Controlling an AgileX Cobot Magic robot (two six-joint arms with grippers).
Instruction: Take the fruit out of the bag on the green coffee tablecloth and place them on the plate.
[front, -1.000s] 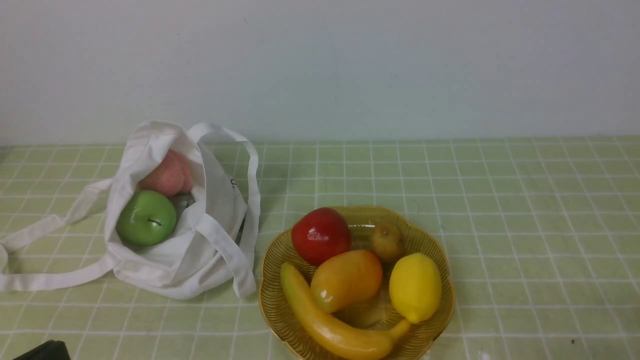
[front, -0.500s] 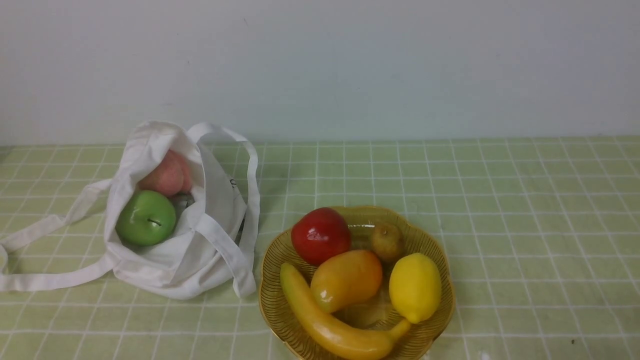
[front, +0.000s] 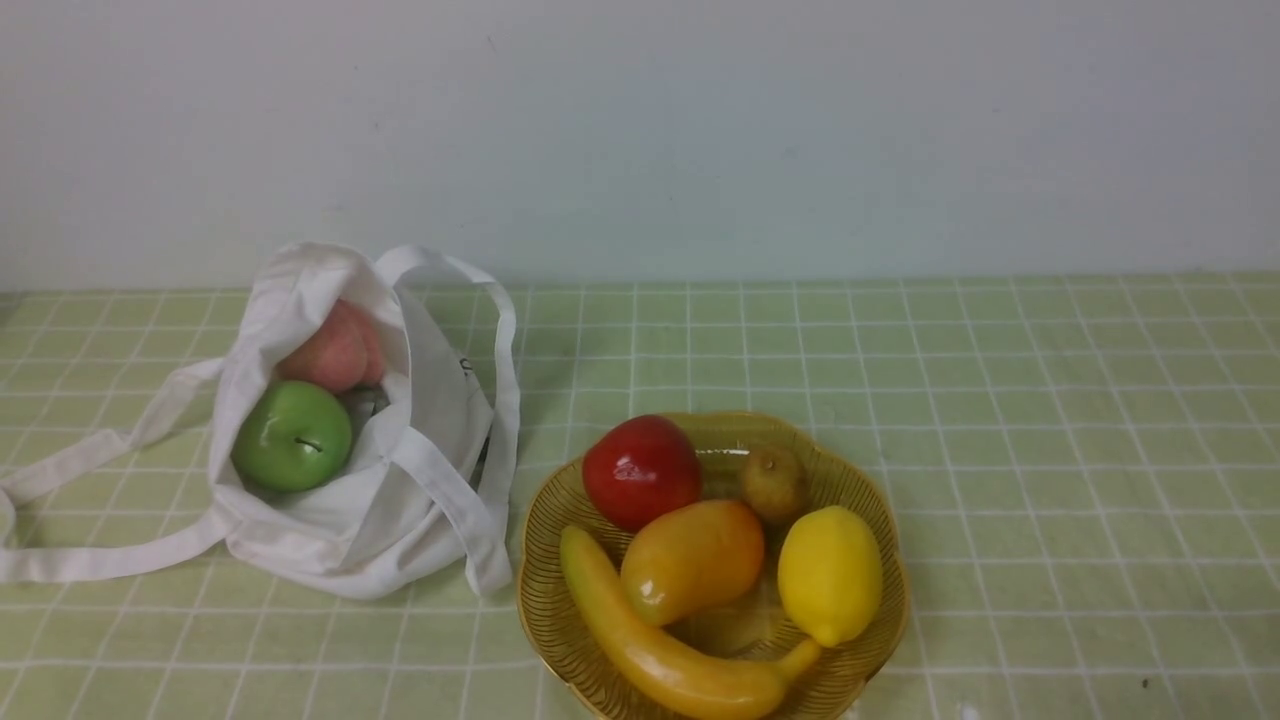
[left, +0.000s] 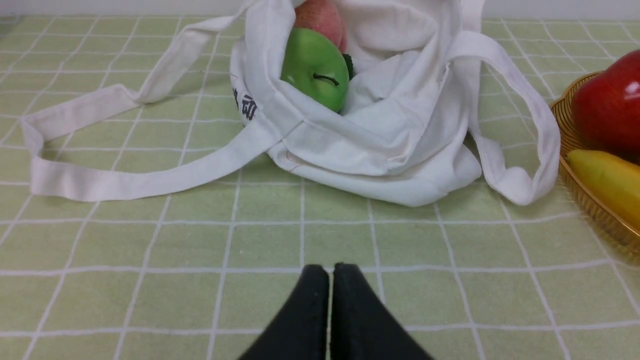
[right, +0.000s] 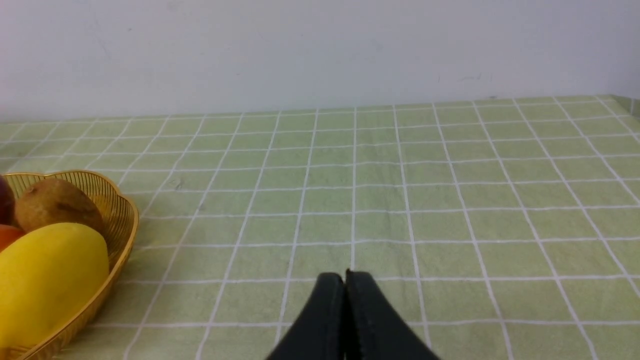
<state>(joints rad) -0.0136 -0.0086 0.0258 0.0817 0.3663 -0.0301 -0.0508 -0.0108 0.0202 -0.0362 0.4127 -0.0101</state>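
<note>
Black fingertips of the left gripper (left: 330, 272) are pressed together with nothing between them, poised over bare green tablecloth (front: 1050, 450) a little short of the bag (left: 380, 145). The right gripper (right: 344, 280) is likewise closed and empty, above open cloth well to the right of the plate (front: 560, 520). The white bag lies slumped on the left of the cloth, its mouth gaping, with the green apple (front: 292, 436) at the opening and the pink peach (front: 335, 350) just behind, touching it. The mango (front: 692, 558) already sits in the amber plate beside the bag, among a red apple (front: 641, 471), a banana (front: 660, 660), a lemon (front: 830, 574) and a small brown fruit (front: 774, 484).
</note>
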